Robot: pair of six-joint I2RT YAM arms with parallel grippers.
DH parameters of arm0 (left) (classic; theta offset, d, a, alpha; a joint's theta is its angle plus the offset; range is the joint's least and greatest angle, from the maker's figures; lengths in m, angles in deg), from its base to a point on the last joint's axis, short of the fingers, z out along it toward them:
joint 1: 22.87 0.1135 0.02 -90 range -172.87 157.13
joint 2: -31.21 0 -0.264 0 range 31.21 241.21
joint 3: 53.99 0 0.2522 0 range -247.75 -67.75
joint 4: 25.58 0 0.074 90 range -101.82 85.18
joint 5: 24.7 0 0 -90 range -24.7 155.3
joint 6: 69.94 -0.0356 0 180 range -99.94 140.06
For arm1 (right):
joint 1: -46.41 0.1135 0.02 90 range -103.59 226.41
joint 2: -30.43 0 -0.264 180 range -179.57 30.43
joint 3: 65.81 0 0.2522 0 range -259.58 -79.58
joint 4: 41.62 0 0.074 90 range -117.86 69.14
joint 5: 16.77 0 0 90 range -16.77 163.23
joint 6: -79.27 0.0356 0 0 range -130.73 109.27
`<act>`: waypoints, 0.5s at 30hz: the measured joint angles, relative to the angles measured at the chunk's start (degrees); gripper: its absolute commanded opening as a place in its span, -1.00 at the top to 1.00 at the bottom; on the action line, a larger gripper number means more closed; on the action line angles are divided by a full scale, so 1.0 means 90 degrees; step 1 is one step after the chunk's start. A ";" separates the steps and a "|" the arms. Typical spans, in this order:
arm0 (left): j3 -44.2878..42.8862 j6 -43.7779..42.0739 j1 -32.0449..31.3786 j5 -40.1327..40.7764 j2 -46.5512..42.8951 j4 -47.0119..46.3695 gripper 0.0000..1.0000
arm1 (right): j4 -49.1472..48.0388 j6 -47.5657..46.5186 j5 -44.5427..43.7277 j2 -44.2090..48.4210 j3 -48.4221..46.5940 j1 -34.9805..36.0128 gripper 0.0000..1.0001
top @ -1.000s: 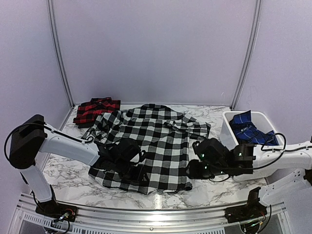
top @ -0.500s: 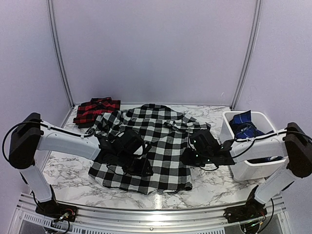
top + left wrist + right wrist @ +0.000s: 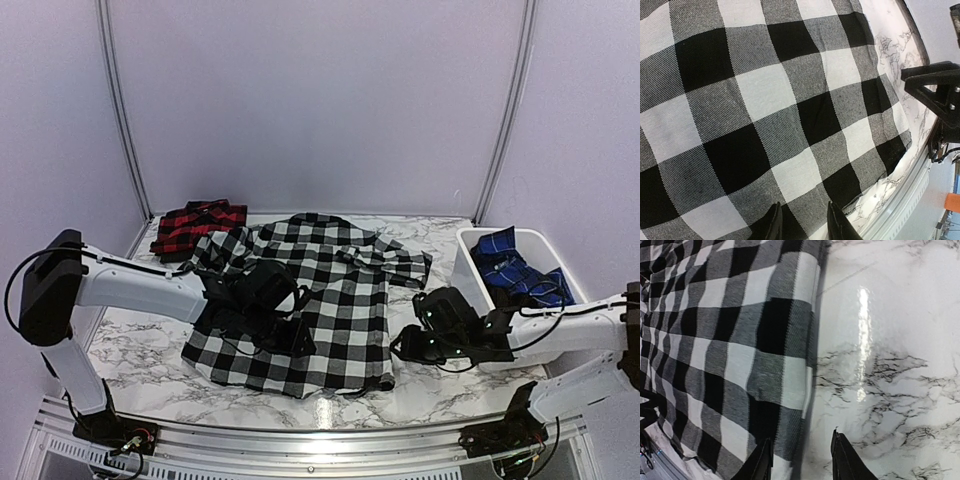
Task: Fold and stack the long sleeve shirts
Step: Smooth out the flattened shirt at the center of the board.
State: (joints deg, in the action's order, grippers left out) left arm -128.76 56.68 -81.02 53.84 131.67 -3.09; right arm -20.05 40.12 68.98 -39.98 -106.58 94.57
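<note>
Top external view gives me the black-and-white shirt (image 3: 330,290) spread flat across the middle of the marble table (image 3: 140,340), collar toward the far wall and hem toward the arm bases. The red-and-black shirt (image 3: 197,225) lies folded at the far left corner, near the spread shirt's left sleeve. On the right stands a white bin (image 3: 470,275) with blue checked cloth (image 3: 510,265) in it.

My left gripper (image 3: 295,340) is low over the near left part of the black-and-white shirt. On the left wrist camera its jaws stand partly apart above the checked fabric, close to the hem corner. I see flat cloth in the gap and nothing pinched.

My right gripper (image 3: 402,345) sits low, just beside the shirt's right edge, between the shirt and the bin. The right wrist camera shows its jaws partly apart and straddling that edge, one over the check and the other over bare marble. It has hold of nothing.
</note>
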 measured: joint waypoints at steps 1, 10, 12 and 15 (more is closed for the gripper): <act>0.0000 -0.0002 0.0024 0.0002 0.0000 0.0017 0.34 | 0.0134 -0.0017 -0.0029 0.0092 -0.0109 0.0032 0.28; 0.0000 -0.0068 0.0274 0.0029 0.0000 0.0068 0.34 | -0.0097 -0.0163 0.0027 -0.0974 -0.1586 0.0862 0.42; 0.0000 -0.0090 0.0323 0.0058 0.0000 0.0070 0.34 | -0.0238 -0.0141 0.0114 -0.1309 -0.1569 0.0945 0.42; 0.0000 -0.0119 0.0415 0.0075 0.0000 0.0073 0.34 | -0.0391 -0.0005 0.0187 -0.1535 -0.1243 0.0993 0.42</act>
State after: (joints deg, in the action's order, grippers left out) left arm -128.76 55.61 -77.28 54.51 131.67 -2.43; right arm -23.57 40.08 70.66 -53.80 -117.77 103.51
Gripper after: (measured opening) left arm 0.330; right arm 0.292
